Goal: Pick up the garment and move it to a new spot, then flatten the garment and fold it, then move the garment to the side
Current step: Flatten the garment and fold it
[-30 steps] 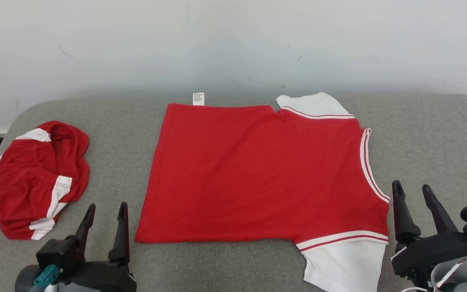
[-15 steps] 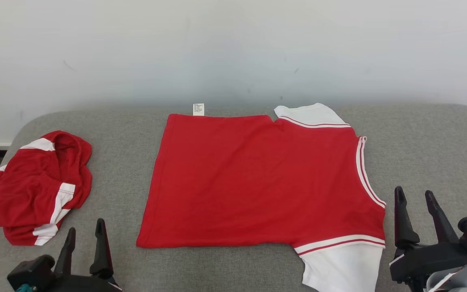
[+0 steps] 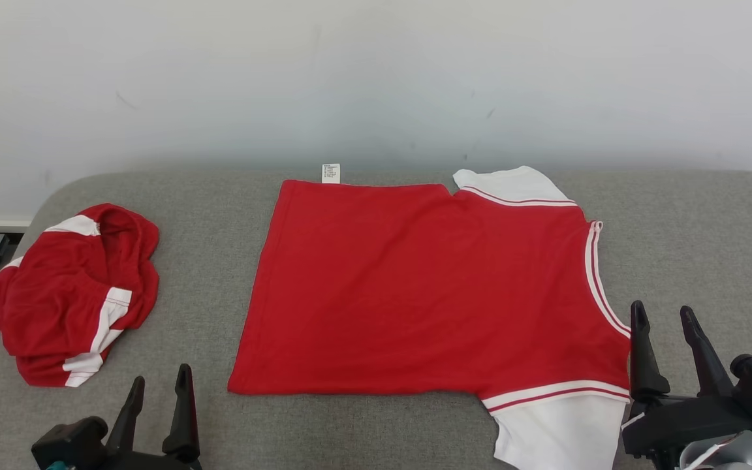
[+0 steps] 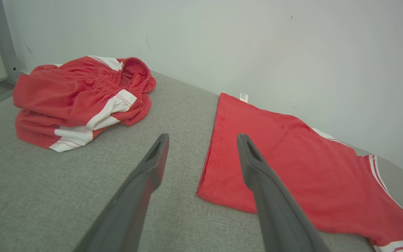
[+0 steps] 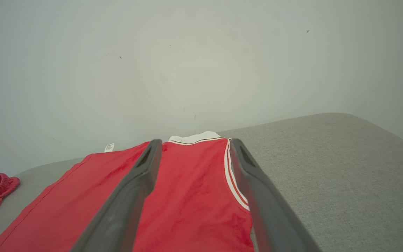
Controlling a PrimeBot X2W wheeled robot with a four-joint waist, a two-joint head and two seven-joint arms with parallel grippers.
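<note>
The red-and-white garment lies spread flat on the middle of the grey desk. Well to its left sits a crumpled red-and-white bundle. The left gripper hovers near the garment's lower-left corner and the right gripper just beside its striped right edge. Both sets of jaws are parted and empty.

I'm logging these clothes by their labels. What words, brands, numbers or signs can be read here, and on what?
White tag at the far edge of the flat red shirt: printed lines, too small to read.
Crumpled red garment: no text visible.
No legible text anywhere.
</note>
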